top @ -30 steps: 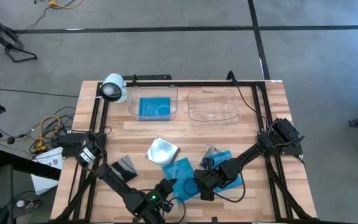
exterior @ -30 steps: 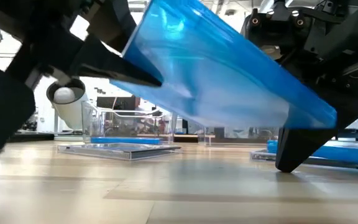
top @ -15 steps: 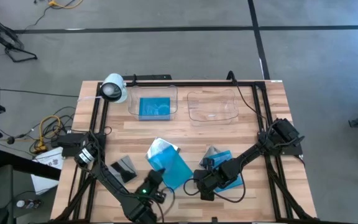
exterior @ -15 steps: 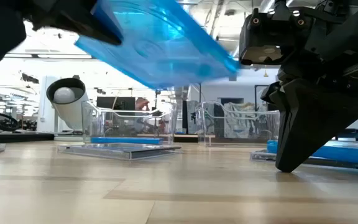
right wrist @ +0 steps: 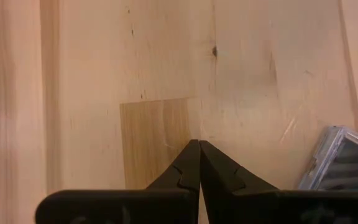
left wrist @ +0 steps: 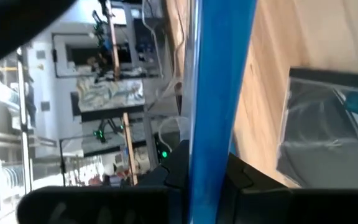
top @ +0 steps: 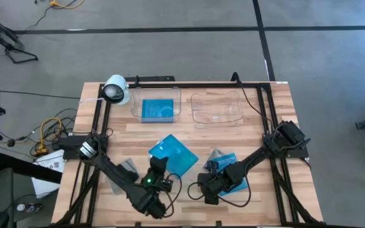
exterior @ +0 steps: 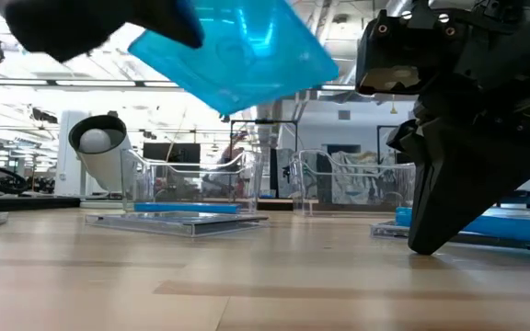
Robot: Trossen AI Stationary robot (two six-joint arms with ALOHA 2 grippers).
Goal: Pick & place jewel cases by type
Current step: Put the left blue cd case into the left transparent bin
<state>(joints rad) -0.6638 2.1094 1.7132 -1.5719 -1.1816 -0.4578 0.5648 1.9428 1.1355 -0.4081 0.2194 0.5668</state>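
A bright blue jewel case (top: 173,154) is pinched by the left gripper (top: 156,166) above the table's middle, tilted, with its free corner toward 12 o'clock. In the low view the same case (exterior: 237,51) hangs well clear of the wood, slanting, its gripped end lost behind the dark gripper at the frame's top. The left wrist view shows it edge-on as a blue band (left wrist: 216,93) clamped between the fingers (left wrist: 176,165); here one can also see a clear case (left wrist: 328,127) lying flat on the boards beyond, partly cut off by the frame.

From above, that silvery case is largely covered by the held one. At 8 o'clock of the held case lies a dark grey case (top: 124,170), partly under the left arm. At 3 o'clock, two more cases, one blue (top: 230,174) and one clear (top: 215,156), are mostly hidden by the right arm.

The right gripper (top: 206,192) sits low near the front edge, fingers pressed together, tips touching bare wood (right wrist: 194,149); a blue case's corner (right wrist: 340,162) peeks in just beside.

At 12 o'clock stand two clear trays: the left tray (top: 156,96) holds a blue case (top: 158,109), the right tray (top: 217,109) looks bare. A white lamp stands at 11 o'clock.

The wooden table (top: 265,126) stands on grey floor; the low view shows a bright workshop behind, blurred.
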